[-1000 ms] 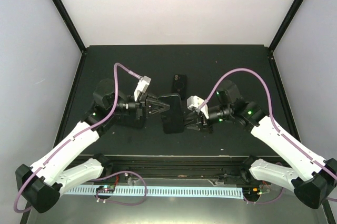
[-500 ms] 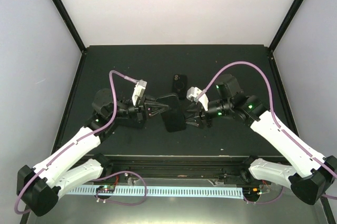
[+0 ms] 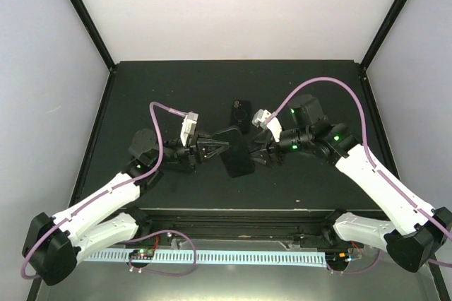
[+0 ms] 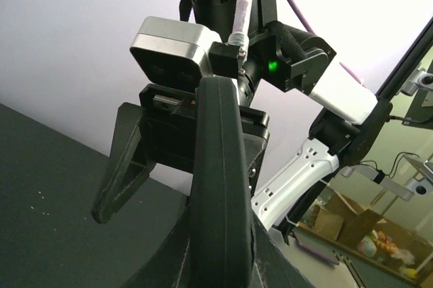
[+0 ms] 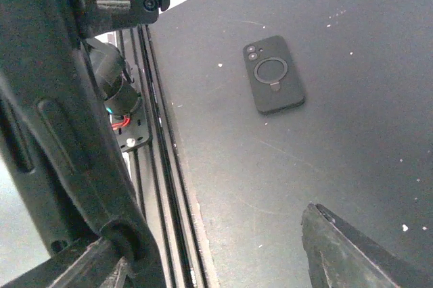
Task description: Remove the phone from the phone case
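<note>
Top external: two arms, two grippers, two black phone-sized pieces and one dark table. Pinched together on the left side of the phone, the left gripper. Phone lifted over the table's middle, slightly nearer the near edge. At the phone's right side, the right gripper, prongs spread. Flat on the table, the ring-backed case, just beyond the phone toward the far edge, apart from both grippers. Against half a second ago: phone more skewed and nudged toward the right edge, right gripper shifted slightly toward the far edge, ring-backed case unmoved.

Left wrist: phone seen edge-on, rising from between this camera's own fingers, clamped there. Opposite, the right gripper facing in, one finger splayed well off the phone's face, the other hidden behind it. Cannot tell whether the phone wears a case of its own.

Right wrist: own fingers wide apart, one fingertip low at the right, dark bulk filling the left side, too close to sort out. Between them, bare table and the ring-backed case, camera cut-outs and round ring facing up.
</note>
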